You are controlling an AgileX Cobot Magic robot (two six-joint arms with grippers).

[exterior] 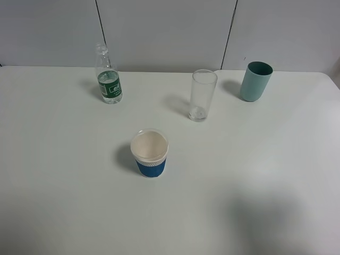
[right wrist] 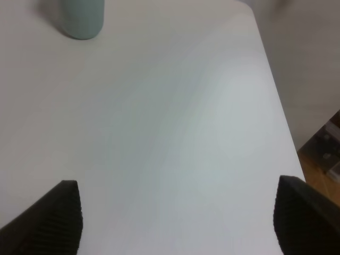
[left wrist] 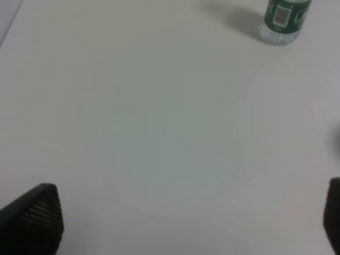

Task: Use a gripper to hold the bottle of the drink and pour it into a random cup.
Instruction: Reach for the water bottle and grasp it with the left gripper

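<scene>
The small clear bottle [exterior: 108, 75] with a green label stands upright at the back left of the white table [exterior: 64, 175]. Its base also shows in the left wrist view [left wrist: 283, 20], far from the left gripper [left wrist: 186, 223], whose fingertips [left wrist: 37, 212] are wide apart with nothing between them. The tall clear glass [exterior: 202, 95] stands upright at the back middle and looks empty. The right gripper [right wrist: 175, 218] is open and empty above bare table near the right edge. Neither arm shows in the exterior high view.
A white paper cup [exterior: 150, 153] with a blue sleeve stands in the middle. A teal tumbler [exterior: 255, 81] stands at the back right and shows in the right wrist view [right wrist: 81, 17]. The table's right edge [right wrist: 276, 95] drops to the floor beyond it.
</scene>
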